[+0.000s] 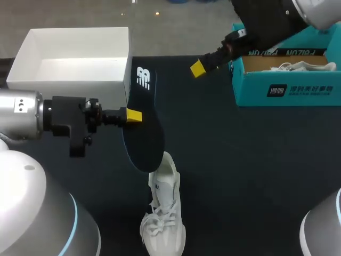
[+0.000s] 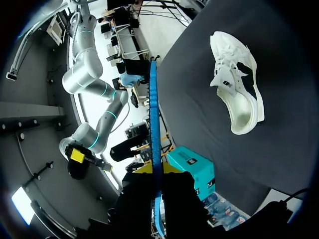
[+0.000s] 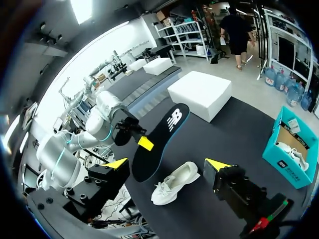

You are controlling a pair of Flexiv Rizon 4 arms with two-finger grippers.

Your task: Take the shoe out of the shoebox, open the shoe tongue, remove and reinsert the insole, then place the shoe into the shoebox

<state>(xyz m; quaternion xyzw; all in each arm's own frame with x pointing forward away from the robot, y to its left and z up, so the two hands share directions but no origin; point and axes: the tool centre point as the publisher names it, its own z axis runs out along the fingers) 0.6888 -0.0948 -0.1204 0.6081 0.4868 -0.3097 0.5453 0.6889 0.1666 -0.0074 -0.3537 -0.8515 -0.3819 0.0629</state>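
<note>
My left gripper (image 1: 134, 116) is shut on the edge of a dark insole (image 1: 144, 128) with a white logo and holds it above the table. In the left wrist view the insole (image 2: 154, 114) shows edge-on between the yellow tips of that gripper (image 2: 154, 170). A white shoe (image 1: 162, 213) lies on the dark table below the insole's near end, also seen as the shoe (image 2: 235, 84) and shoe (image 3: 174, 181). My right gripper (image 1: 199, 68) hangs open and empty over the table near the teal shoebox (image 1: 287, 88). Its tips (image 3: 167, 164) stand wide apart, facing the insole (image 3: 162, 137).
A white open box (image 1: 74, 80) stands at the back left. The teal shoebox at the back right holds another white shoe (image 1: 301, 66). Dark table surface (image 1: 250, 170) stretches between the shoe and the teal box.
</note>
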